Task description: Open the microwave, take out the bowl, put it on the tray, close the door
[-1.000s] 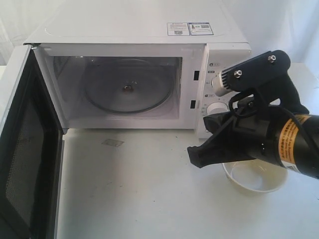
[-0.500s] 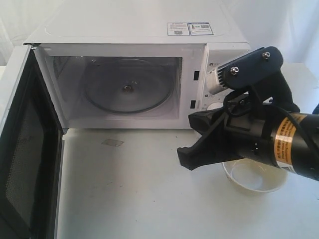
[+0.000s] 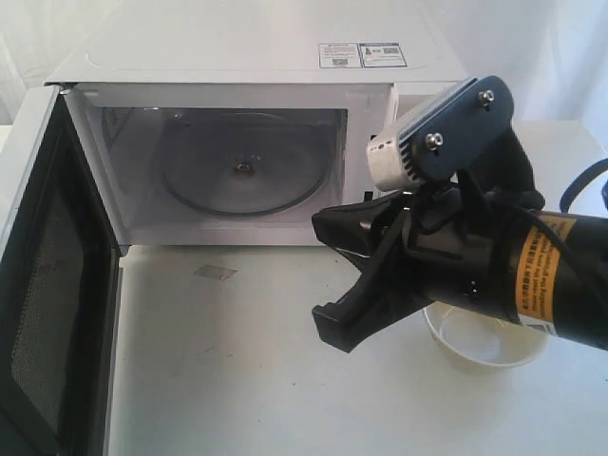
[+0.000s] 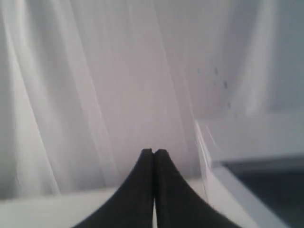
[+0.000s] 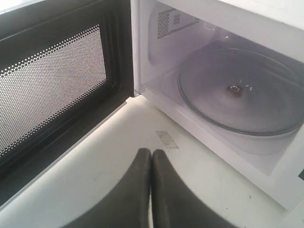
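The white microwave (image 3: 256,57) stands with its cavity bare except for the glass turntable (image 3: 242,176) (image 5: 237,90). The door (image 3: 43,285) (image 5: 52,85) is swung wide open to the left. The cream bowl (image 3: 484,344) rests on the white tabletop at the right, below the knob panel, partly hidden by my right arm. My right gripper (image 3: 331,328) (image 5: 151,152) hangs shut and empty over the table in front of the cavity, left of the bowl. My left gripper (image 4: 153,152) is shut, empty, and faces a white curtain. It is out of the exterior view.
A small tape patch (image 3: 214,273) (image 5: 167,139) lies on the table (image 3: 266,380) ahead of the right fingertips. No tray shows in any view. The open door blocks the left side. A white ledge with a dark panel (image 4: 251,142) shows beside the left gripper.
My right gripper has moved left and slightly up, away from the bowl and toward the front of the open cavity. The bowl, the door and the microwave have stayed put.
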Robot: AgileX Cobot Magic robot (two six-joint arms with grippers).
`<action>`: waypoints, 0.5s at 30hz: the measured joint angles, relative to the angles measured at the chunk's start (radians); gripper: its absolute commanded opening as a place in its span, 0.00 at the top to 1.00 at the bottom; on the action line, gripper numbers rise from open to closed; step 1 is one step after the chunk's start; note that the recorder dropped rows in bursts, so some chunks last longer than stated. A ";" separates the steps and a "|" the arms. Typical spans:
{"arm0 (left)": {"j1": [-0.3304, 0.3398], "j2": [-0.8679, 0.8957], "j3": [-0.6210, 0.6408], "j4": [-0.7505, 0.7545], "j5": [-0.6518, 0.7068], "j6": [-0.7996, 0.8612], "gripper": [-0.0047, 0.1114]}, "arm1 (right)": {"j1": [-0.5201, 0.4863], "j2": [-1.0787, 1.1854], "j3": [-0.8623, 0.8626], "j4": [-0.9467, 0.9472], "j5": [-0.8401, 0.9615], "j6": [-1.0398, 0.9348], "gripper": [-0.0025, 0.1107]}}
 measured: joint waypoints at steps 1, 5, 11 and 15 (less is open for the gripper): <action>0.000 0.030 -0.013 0.000 0.111 0.000 0.96 | 0.000 0.000 0.000 0.000 -0.001 -0.002 0.98; 0.000 0.102 -0.025 0.000 0.337 -0.005 0.96 | 0.000 0.000 0.000 -0.001 -0.006 -0.004 0.98; 0.000 0.116 -0.029 0.000 0.377 -0.005 0.96 | 0.000 0.000 0.000 -0.001 -0.010 -0.004 0.98; 0.000 0.116 -0.029 -0.002 0.363 -0.005 0.96 | 0.000 0.000 0.000 -0.001 -0.010 -0.004 0.98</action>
